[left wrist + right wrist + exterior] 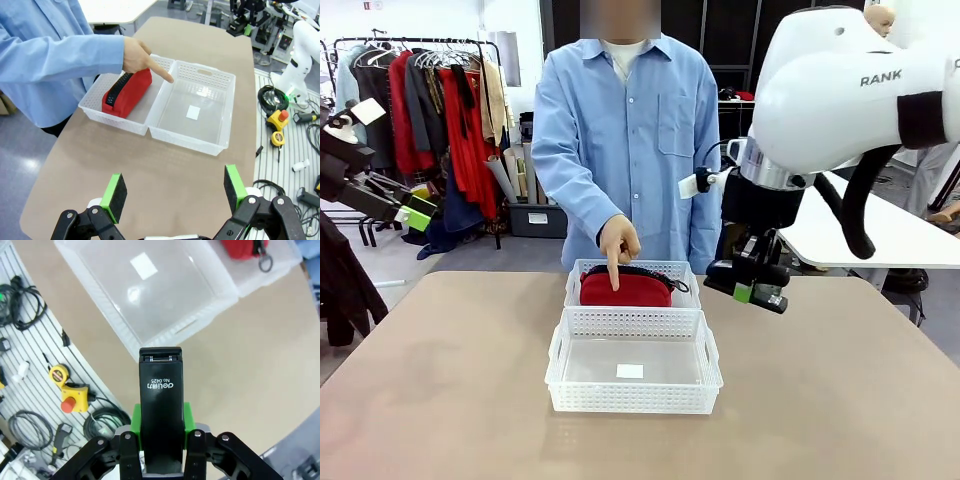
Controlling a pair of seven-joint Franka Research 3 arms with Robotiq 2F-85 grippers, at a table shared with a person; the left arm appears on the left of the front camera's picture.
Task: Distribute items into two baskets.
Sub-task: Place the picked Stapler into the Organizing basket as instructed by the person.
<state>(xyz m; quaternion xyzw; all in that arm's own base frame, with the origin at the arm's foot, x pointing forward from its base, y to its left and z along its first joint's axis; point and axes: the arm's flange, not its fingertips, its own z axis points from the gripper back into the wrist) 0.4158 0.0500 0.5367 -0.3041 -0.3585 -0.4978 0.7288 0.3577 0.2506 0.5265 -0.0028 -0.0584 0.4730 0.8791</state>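
Note:
The red pouch point(625, 289) lies in the far basket point(583, 272), and the person's forefinger point(616, 268) points past it toward the near basket. In front of it stands the bigger near basket point(633, 398), empty, with a small white label on its floor. My right gripper point(757, 288) hangs just right of the far basket, shut on the black stapler point(160, 390), whose body sticks out between the green pads point(186, 417). My left gripper point(174, 192) is open and high off the table's left side point(412, 212), looking down at both baskets point(192, 145) and the pouch point(127, 92).
The person stands at the far side, arm point(565, 170) reaching over the far basket. Bare tan tabletop point(440, 380) surrounds the baskets. Cables and an emergency-stop button point(75, 397) lie on a slatted bench beside the table.

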